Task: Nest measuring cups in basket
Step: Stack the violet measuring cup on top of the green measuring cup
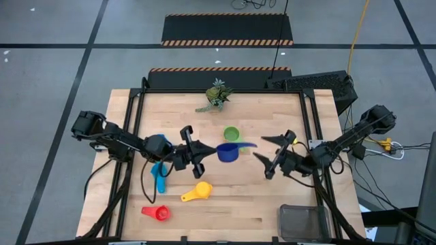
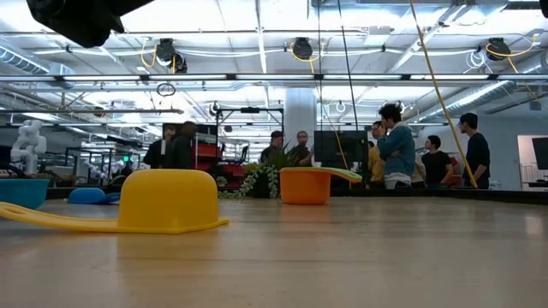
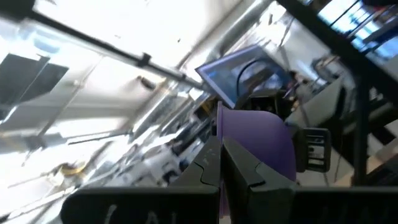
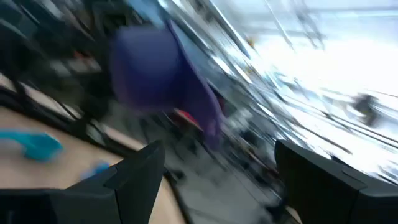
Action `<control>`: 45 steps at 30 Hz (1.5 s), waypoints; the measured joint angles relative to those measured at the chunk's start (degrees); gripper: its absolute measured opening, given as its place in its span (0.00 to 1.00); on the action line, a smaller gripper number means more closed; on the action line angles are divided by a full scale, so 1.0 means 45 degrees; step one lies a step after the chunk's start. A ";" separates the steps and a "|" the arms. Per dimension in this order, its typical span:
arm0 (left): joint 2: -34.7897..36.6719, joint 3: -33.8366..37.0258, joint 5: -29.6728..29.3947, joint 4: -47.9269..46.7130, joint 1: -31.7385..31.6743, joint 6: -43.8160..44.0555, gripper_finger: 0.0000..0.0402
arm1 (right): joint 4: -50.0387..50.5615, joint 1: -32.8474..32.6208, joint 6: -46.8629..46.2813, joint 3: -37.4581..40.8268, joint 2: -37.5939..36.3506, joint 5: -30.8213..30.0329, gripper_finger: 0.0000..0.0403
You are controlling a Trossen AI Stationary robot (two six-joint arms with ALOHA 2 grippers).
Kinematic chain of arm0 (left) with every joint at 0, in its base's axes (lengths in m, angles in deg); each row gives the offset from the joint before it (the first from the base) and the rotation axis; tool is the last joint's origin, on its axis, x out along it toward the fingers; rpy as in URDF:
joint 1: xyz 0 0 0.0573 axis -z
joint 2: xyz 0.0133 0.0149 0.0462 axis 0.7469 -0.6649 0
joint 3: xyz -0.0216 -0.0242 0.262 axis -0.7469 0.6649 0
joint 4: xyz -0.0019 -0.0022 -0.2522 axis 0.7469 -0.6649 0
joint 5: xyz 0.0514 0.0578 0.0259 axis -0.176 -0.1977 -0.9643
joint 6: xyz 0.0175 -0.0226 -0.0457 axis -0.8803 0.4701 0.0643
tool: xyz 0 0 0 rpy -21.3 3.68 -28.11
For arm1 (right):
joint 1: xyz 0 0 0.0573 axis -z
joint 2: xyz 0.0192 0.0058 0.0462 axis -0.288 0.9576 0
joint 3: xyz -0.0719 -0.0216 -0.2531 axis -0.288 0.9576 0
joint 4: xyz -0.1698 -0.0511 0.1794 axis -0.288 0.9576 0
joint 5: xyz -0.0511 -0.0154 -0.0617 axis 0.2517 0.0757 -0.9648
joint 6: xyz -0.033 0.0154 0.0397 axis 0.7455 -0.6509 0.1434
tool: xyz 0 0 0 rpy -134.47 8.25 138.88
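1. The red measuring cup (image 1: 159,213) lies on the wooden tabletop (image 1: 225,204) near the front left corner, well apart from everything but the yellow one.
2. The light blue measuring cup (image 1: 159,177) lies just below the left arm, its handle pointing toward the front edge.
3. The left gripper (image 1: 199,154) sits left of the tabletop's centre. In the left wrist view its fingers (image 3: 245,168) are pressed together on the rim of the dark blue measuring cup (image 1: 229,152), pinching it; the high view shows that cup at the gripper's tip with its handle stretching toward the right arm.
4. The yellow measuring cup (image 1: 197,191) rests on the tabletop just in front of the left gripper. In the low view it stands bowl down, handle flat on the wood (image 2: 167,201).
5. The green measuring cup (image 1: 231,133) sits just behind the dark blue one, nearer the back edge.
6. The plant sprig (image 1: 216,95) stands at the middle of the back edge.
7. The right gripper (image 1: 269,150) faces the dark blue cup's handle from the right, close to it but apart, fingers spread wide.
8. The basket (image 1: 304,222) sits at the front right corner, with no cup visible inside.
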 joint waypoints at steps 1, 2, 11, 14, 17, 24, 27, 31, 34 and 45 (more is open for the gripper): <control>0.0000 0.0000 0.0201 0.0000 0.0000 -0.0016 0.00 | 0.0013 0.0024 -0.0288 0.0000 0.0000 0.0631 0.73; 0.0000 0.0005 0.0418 0.0000 0.0005 -0.0020 0.00 | 0.0020 0.0067 -0.0552 0.0000 0.0005 0.1201 0.72; 0.0005 0.0010 0.1513 0.0097 0.0005 -0.0058 0.00 | -0.0030 0.0467 -0.1635 0.0000 0.0005 0.2544 0.55; 0.0005 0.0010 0.1513 0.0038 0.0005 -0.0165 0.00 | 0.0019 0.0544 -0.1811 0.0000 0.0005 0.2854 0.46; 0.0005 0.0010 0.1513 0.0005 0.0001 -0.0254 0.00 | 0.0079 0.0616 -0.1862 0.0000 0.0029 0.2864 0.38; 0.0008 0.0015 0.1466 -0.0238 -0.0010 -0.0528 0.00 | 0.0061 0.0693 -0.1862 0.0000 0.0259 0.2877 0.22; 0.0010 0.0015 0.1366 -0.0445 -0.0010 -0.0805 0.00 | 0.0066 0.0713 -0.1862 0.0000 0.0287 0.2880 0.18; 0.0010 0.0019 0.1362 -0.0684 -0.0010 -0.1082 0.00 | 0.0010 0.0722 -0.1934 0.0000 0.0340 0.3298 0.15; 0.0010 0.0019 0.1357 -0.0704 -0.0010 -0.1142 0.00 | -0.0002 0.0835 -0.2213 0.0000 0.0330 0.3525 0.13; 0.0010 0.0019 0.1352 -0.0695 0.0000 -0.1144 0.00 | 0.0465 0.1033 -0.2430 0.0000 0.0330 0.3525 0.02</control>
